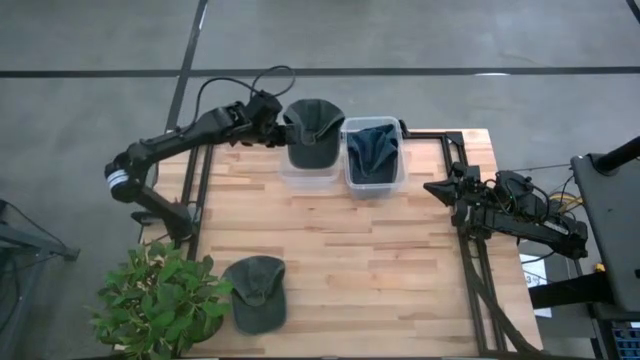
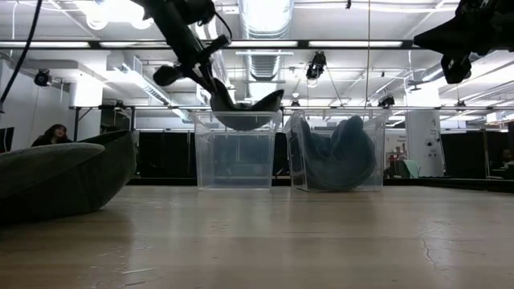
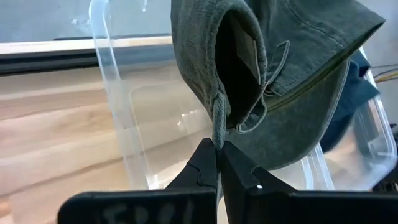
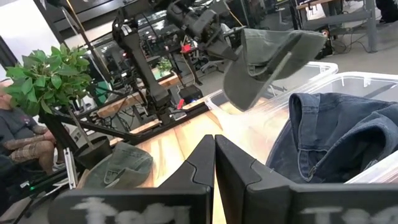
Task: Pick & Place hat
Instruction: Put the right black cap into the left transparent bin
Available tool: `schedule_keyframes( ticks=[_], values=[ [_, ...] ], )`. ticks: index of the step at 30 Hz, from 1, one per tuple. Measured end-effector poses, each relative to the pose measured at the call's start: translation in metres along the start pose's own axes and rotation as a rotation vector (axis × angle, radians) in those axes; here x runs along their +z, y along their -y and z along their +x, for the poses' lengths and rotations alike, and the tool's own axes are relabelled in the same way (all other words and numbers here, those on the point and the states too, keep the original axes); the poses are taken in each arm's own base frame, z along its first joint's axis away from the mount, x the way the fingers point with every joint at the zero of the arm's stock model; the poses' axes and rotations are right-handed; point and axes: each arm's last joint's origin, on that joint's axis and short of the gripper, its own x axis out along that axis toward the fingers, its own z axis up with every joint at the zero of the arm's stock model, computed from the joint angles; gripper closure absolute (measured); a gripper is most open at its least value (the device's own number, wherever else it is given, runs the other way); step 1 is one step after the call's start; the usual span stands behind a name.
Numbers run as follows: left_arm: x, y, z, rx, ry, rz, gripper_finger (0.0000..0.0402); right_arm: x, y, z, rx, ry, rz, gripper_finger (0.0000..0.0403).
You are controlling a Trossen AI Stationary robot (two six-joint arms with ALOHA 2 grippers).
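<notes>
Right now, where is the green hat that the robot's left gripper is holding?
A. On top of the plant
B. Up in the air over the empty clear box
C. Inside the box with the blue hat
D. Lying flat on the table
B: the left gripper pinches the green hat, which hangs above the empty clear box.

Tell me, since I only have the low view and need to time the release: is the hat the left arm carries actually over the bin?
Observer: Yes. From above, the green hat hangs over the left clear bin, not the blue-filled bin.
Operator: How is it held?
Observer: The left gripper is shut on the hat's back strap.
Operator: Is the bin empty?
Observer: The left wrist view shows only bare bin floor below the hat.
Operator: And the right arm?
Observer: The right gripper waits shut at the table's right edge.
</notes>
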Motion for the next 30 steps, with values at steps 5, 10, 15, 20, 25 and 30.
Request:
schedule_keyframes(
  ticks=[5, 10, 15, 20, 25, 30],
  values=[
    [0.002, -0.002, 0.019, 0.017, -0.025, -0.016, 0.0401, 0.0, 0.0, 0.0, 0.001, -0.001, 0.012, 0.0394],
    [0.0, -0.004, 0.031, 0.04, -0.06, -0.015, 0.0401, 0.0, 0.0, 0.0, 0.001, -0.001, 0.018, 0.0394],
    [-0.001, -0.004, 0.033, 0.036, -0.077, -0.036, 0.0401, 0.0, 0.0, 0.0, 0.001, -0.001, 0.018, 0.0394],
    [-0.006, -0.006, 0.032, 0.078, -0.111, -0.071, 0.0401, 0.0, 0.0, 0.0, 0.001, -0.001, 0.018, 0.0394],
    [-0.01, -0.008, 0.03, 0.119, -0.129, -0.079, 0.0401, 0.0, 0.0, 0.0, 0.001, -0.001, 0.018, 0.0394],
    [-0.011, -0.006, 0.03, 0.118, -0.126, -0.101, 0.0399, 0.0, 0.0, 0.0, 0.0, -0.001, 0.015, 0.0394]
  ],
)
